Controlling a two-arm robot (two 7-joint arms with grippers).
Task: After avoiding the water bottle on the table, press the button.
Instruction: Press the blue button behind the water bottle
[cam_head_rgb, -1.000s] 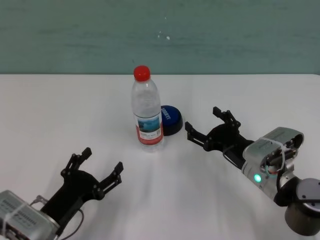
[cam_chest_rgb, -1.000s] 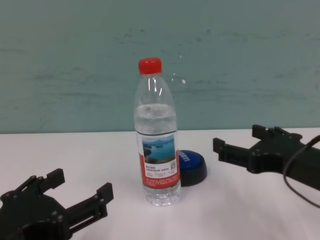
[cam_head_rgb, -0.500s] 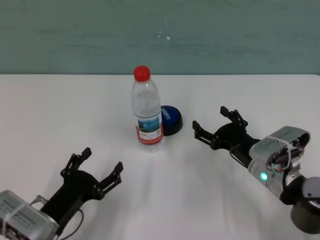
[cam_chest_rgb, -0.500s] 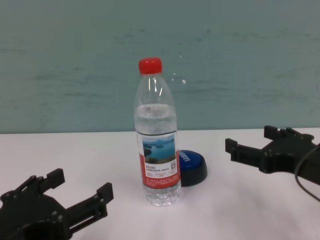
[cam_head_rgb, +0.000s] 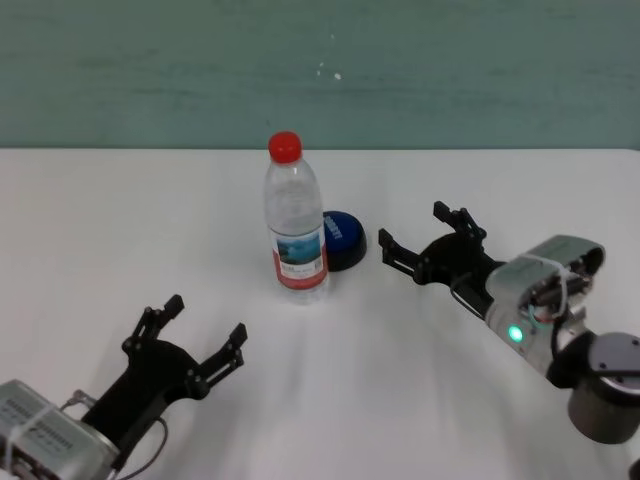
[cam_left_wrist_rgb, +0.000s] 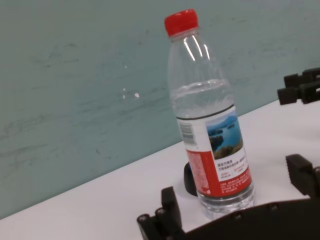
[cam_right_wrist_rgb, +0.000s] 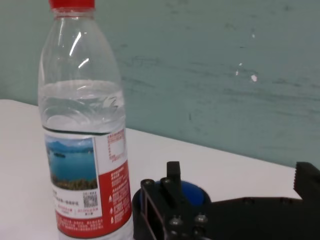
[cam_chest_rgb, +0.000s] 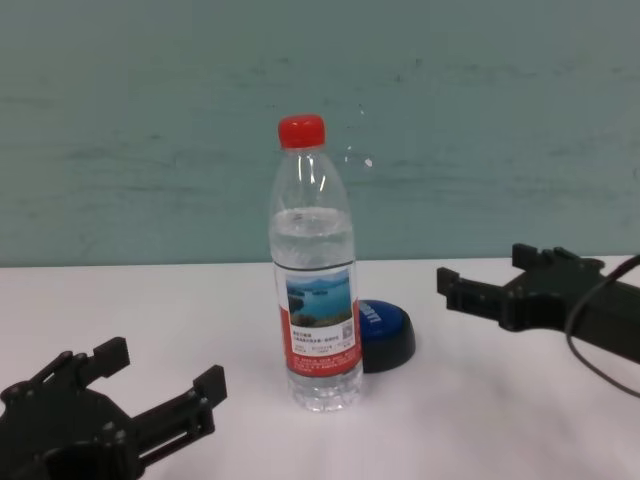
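Right tool (cam_head_rgb: 412, 240) gapes beside button (cam_head_rgb: 342, 238).

The button (cam_head_rgb: 342, 239) is screened on its left by the upright water bottle (cam_head_rgb: 294, 220) — bare counter (cam_head_rgb: 420, 190) lies open rightward, toward the right gripper (cam_head_rgb: 412, 241).

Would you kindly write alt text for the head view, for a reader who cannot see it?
A clear water bottle with a red cap stands upright on a white table, with a low blue button just behind it to the right. The right pincer, open, points at the button from the right, while the left pincer rests open near the table's front edge.
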